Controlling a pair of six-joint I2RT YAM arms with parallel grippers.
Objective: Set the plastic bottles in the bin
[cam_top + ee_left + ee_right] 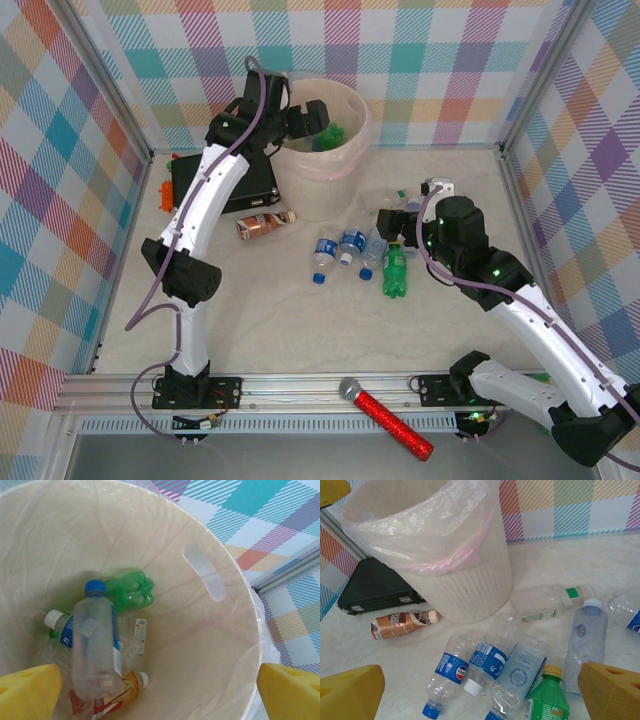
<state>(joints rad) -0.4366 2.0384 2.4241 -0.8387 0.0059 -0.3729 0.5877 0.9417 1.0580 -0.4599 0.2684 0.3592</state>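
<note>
My left gripper (318, 125) hangs open over the mouth of the beige bin (350, 165). Between its wide-apart yellow fingers (30, 692) a blurred clear bottle with a blue cap (95, 640) is loose inside the bin, touching neither finger. Below it lie a green bottle (131, 591) and a red-labelled one (117, 695). My right gripper (395, 225) is open above a cluster of clear blue-labelled bottles (447, 672) and a green bottle (545, 700) on the table. A brown bottle (400, 625) lies by the bin's base (470, 590).
A black case (240, 185) lies left of the bin, against its side. A red glittery microphone (390, 418) rests on the front rail. Two more clear bottles (545, 602) lie to the right of the bin. Checked walls enclose the table.
</note>
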